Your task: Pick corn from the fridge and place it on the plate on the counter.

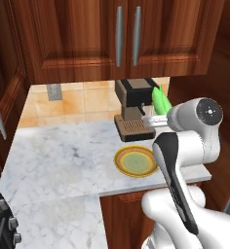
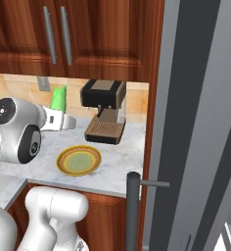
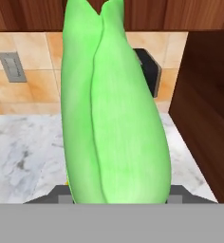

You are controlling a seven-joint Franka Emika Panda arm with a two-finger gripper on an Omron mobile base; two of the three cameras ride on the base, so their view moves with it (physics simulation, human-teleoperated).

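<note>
The bright green corn (image 1: 162,99) stands upright in my gripper (image 1: 158,115), which is shut on its lower end. It hangs in the air above the marbled counter (image 1: 63,155), just behind and to the right of the plate (image 1: 135,161), a yellow-rimmed dish with a pale green centre. From the right base the corn (image 2: 57,98) rises above my gripper (image 2: 57,113), up and left of the plate (image 2: 79,160). In the hand view the corn (image 3: 114,109) covers the middle, with a dark fingertip (image 3: 57,194) at its base. The grey fridge (image 2: 196,122) stands at the right.
A brown and black coffee machine (image 1: 134,112) stands on the counter behind the plate, close to the corn. Reddish wall cabinets (image 1: 117,39) hang above. The fridge's bar handle (image 2: 133,211) juts out by the counter's right end. Stove knobs (image 1: 5,219) show at lower left.
</note>
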